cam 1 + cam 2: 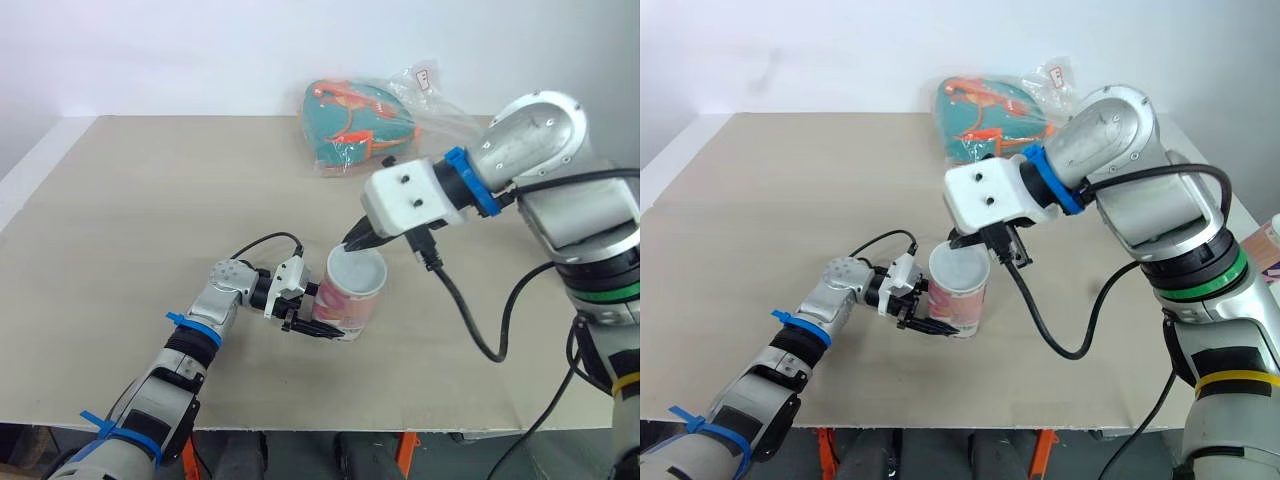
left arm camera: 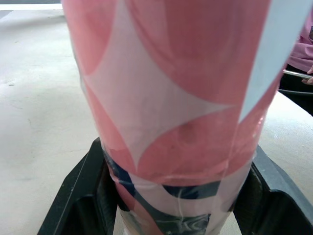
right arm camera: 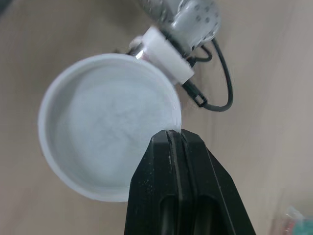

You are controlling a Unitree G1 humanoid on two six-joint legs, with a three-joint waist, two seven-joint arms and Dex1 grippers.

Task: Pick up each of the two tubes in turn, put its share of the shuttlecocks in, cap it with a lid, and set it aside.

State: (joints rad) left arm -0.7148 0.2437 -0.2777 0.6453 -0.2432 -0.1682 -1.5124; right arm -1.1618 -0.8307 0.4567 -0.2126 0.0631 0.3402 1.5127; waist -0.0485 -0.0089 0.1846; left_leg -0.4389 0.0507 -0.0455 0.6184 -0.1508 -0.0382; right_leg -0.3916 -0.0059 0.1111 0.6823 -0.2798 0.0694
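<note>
A pink and white tube (image 1: pixel 345 305) stands upright near the table's front edge. My left gripper (image 1: pixel 315 322) is shut on its lower part, with one black finger (image 2: pixel 78 196) on each side of the tube (image 2: pixel 171 98). A white translucent lid (image 1: pixel 357 270) sits on the tube's top. My right gripper (image 1: pixel 358 240) reaches down from the right and is shut on the lid's far rim. In the right wrist view its fingertips (image 3: pixel 176 134) are pressed together at the edge of the lid (image 3: pixel 105 127). The inside of the tube is hidden.
A clear plastic bag holding a teal and orange item (image 1: pixel 355 125) lies at the back of the table (image 1: pixel 150 200). A black cable (image 1: pixel 470 320) hangs from my right wrist over the table. The front edge is close to the tube.
</note>
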